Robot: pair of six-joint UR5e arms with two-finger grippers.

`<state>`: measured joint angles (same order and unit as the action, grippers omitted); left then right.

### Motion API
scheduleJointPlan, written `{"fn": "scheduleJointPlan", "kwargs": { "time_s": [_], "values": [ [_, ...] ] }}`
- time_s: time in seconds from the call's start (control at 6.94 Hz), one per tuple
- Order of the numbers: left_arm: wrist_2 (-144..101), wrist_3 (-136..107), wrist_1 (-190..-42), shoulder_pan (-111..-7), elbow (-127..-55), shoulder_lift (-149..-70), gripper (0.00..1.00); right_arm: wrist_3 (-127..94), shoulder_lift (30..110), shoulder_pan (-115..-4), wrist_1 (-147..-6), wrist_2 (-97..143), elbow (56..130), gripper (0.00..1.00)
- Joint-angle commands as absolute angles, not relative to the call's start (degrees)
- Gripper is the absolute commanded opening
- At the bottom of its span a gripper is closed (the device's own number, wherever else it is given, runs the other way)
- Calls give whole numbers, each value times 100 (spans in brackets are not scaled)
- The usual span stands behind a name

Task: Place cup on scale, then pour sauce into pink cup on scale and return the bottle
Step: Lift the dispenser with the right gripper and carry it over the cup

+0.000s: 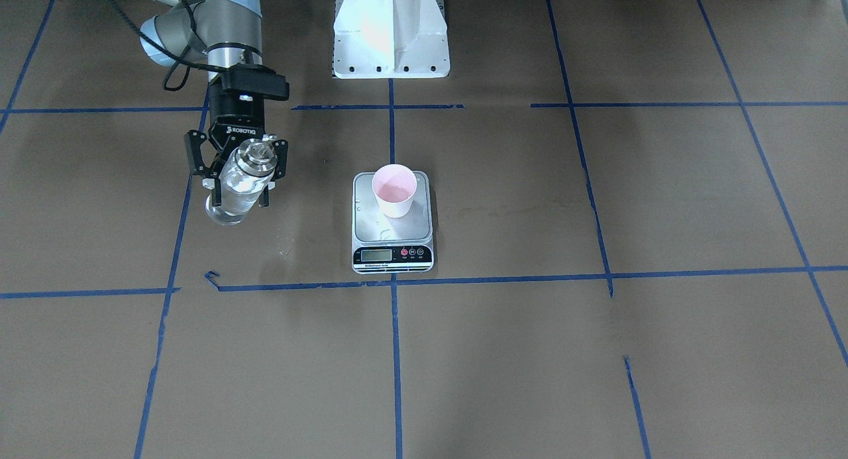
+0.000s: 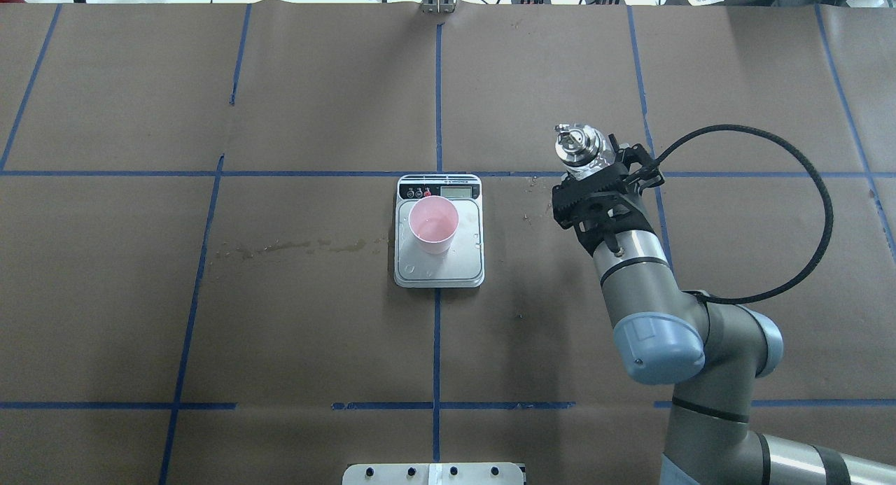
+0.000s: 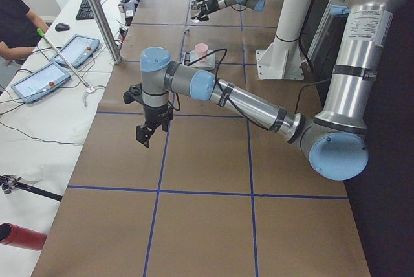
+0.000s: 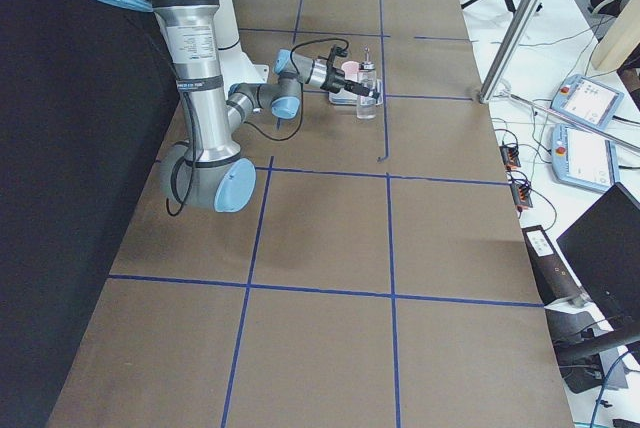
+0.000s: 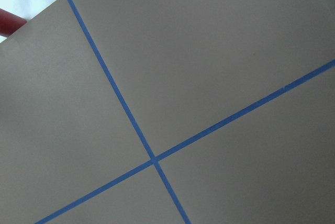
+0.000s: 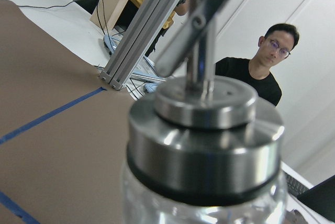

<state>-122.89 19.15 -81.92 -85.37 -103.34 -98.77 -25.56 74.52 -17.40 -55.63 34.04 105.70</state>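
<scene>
The pink cup stands upright on the silver-grey scale, also in the overhead view: cup, scale. My right gripper is shut on the clear glass bottle with the silver pourer cap, held upright well to the scale's side, apart from it. The overhead view shows the bottle above the gripper. Its cap fills the right wrist view. My left gripper hangs over bare table far from the scale; it is open.
The white arm pedestal stands behind the scale. A wet stain marks the paper on the scale's other side. Droplets lie on the scale's platform. An aluminium post and an operator are past the table's edge.
</scene>
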Motion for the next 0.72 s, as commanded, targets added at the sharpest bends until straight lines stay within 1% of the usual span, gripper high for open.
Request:
{"fn": "scheduleJointPlan", "kwargs": {
  "time_s": [0.0, 0.14, 0.29, 0.43, 0.58],
  "values": [
    [-12322, 1934, -8472, -8614, -10082, -9756, 100, -1375, 7016, -1293, -5938, 2708, 10215, 0],
    [-12392, 1934, -8499, -8613, -9907, -9765, 100, -1362, 6953, -1257, -6124, 2637, 9987, 0],
    [-12915, 1925, -8717, -8631, -9688, -9739, 100, -1267, 6943, -1179, -6265, 2289, 9958, 0],
    [-13172, 1942, -9110, -8640, -9433, -9695, 100, -961, 6795, -1160, -6510, 2181, 9941, 0],
    [-13183, 1951, -9323, -8640, -9335, -9660, 100, -845, 6585, -1160, -6843, 2145, 9836, 0]
  ]
}}
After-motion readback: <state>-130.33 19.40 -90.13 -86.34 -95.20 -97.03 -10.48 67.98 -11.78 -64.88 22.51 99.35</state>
